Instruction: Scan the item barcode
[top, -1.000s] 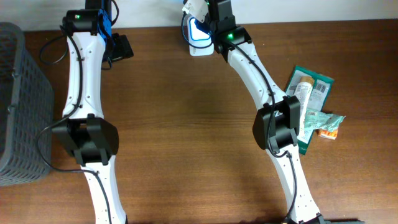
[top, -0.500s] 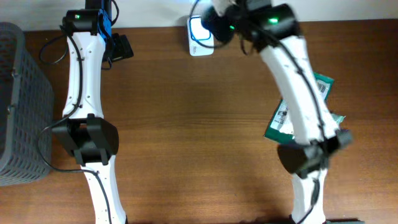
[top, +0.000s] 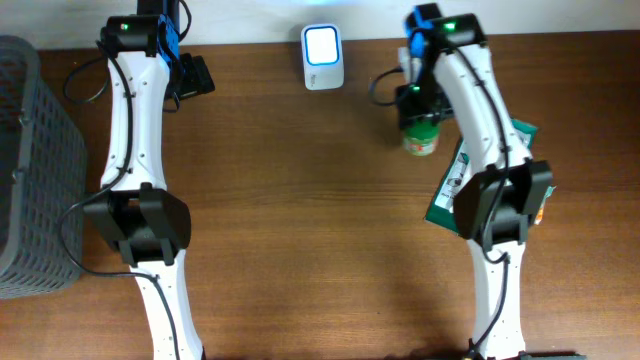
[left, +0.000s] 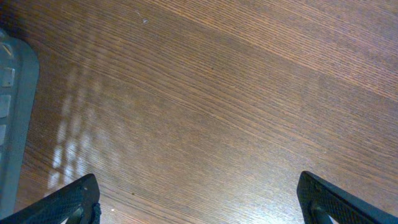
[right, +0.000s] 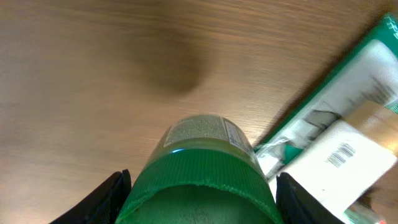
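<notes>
A jar with a green ribbed lid (right: 199, 180) and a printed label sits between the two black fingers of my right gripper (right: 199, 208), which is shut on it. From overhead the jar (top: 421, 140) hangs under the right gripper (top: 418, 108), to the right of the white scanner (top: 322, 45) with its lit blue-white face at the table's back edge. My left gripper (top: 192, 76) stays at the back left. Its fingers (left: 71, 202) stand wide open over bare wood with nothing between them.
Green and white packets (top: 455, 190) lie heaped at the right under the right arm, and one shows a barcode (right: 339, 155) just beside the jar. A grey basket (top: 30, 170) stands at the left edge, its rim (left: 12, 124) showing in the left wrist view.
My right arm has swung from the scanner to the right and towards the front, carrying the jar to a spot near the packets. The left arm has not moved.
</notes>
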